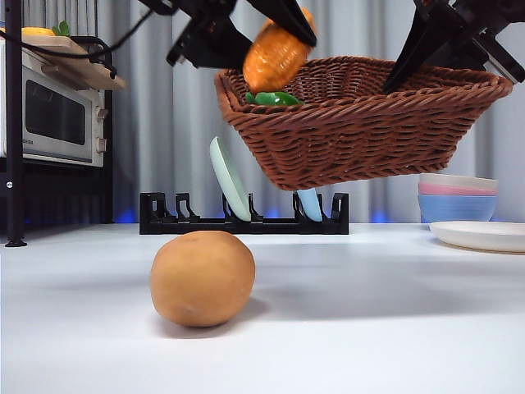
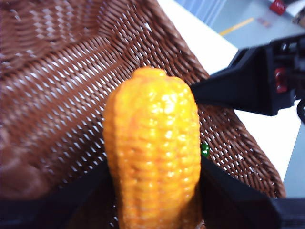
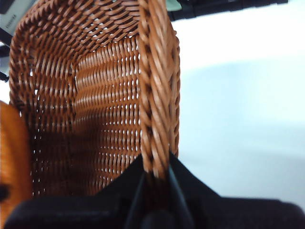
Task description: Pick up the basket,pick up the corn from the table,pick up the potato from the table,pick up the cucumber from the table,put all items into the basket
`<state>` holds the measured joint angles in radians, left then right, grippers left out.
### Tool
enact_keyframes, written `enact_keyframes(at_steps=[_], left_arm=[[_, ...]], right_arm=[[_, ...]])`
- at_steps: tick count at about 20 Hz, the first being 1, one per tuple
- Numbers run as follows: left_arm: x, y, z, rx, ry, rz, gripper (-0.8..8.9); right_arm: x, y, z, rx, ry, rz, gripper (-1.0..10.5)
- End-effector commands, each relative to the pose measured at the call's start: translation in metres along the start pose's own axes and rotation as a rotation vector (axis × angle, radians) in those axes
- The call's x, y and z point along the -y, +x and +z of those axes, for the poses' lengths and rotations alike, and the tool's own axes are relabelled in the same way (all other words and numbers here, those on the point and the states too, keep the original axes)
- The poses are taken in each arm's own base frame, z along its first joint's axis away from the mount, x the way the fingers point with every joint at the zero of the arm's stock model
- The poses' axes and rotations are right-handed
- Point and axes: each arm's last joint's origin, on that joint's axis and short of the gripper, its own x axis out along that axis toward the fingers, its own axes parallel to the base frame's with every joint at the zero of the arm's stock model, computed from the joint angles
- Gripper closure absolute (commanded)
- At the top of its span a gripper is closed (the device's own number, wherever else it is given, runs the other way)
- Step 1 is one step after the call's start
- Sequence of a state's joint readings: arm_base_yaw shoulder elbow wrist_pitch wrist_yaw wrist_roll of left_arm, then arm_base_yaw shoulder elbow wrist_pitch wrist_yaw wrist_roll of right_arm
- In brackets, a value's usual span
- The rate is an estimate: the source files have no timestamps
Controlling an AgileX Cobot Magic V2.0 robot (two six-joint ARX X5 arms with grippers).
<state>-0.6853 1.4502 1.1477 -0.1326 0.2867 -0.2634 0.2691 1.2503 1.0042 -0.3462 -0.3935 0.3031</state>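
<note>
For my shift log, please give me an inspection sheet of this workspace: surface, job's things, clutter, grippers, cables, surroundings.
Surface: white table, no spills seen.
Job's things: basket held in the air, tilted; corn over the basket's rim; something green, probably the cucumber, inside; potato on the table.
Clutter: black dish rack with plates; stacked bowls; white plate.
Grippers: left gripper shut on the corn; right gripper shut on the basket's rim.
Cables: black cable at upper left.
Surroundings: microwave oven, grey curtain.
</note>
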Motion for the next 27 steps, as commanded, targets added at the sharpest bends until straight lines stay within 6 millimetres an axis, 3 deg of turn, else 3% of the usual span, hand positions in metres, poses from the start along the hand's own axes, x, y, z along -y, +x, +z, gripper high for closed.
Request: enact_keyframes(at_steps=[1,3,4,9,11,13,17,21,27], left_arm=[[0.002,0.004,-0.003,0.004,0.0,0.0,6.58],[0.004,0.005,-0.003,0.017,0.005,0.049,3.8],[0.004,0.005,-0.003,0.025,0.006,0.087,3.26],[0.004,0.003,-0.002,0.028,0.004,0.126,3.22],[0.009,-0.008,0.006,0.036,0.007,0.106,3.22],[0.021,-0.028,0.019,0.032,0.02,0.085,3.23],[0.047,-0.088,0.034,-0.015,0.092,0.086,3.23],[0.056,-0.128,0.014,-0.17,0.077,0.107,3.23],[0.057,-0.122,-0.018,-0.404,0.068,0.245,3.23]], right_arm=[[-0.002,0.0,0.002,0.01,0.006,0.022,9.6],[-0.003,0.0,0.002,0.005,0.009,0.033,9.6],[-0.004,0.0,0.001,0.002,0.008,0.035,9.6],[-0.01,0.003,-0.002,-0.015,-0.002,0.055,9.6],[-0.012,0.003,-0.002,-0.018,-0.005,0.059,9.6],[-0.012,0.003,-0.002,-0.017,-0.005,0.058,9.6],[-0.01,0.003,0.0,0.003,-0.008,0.053,9.6],[-0.004,0.0,0.007,0.057,-0.009,0.042,9.6],[0.011,-0.008,0.015,0.12,0.007,0.004,9.6]])
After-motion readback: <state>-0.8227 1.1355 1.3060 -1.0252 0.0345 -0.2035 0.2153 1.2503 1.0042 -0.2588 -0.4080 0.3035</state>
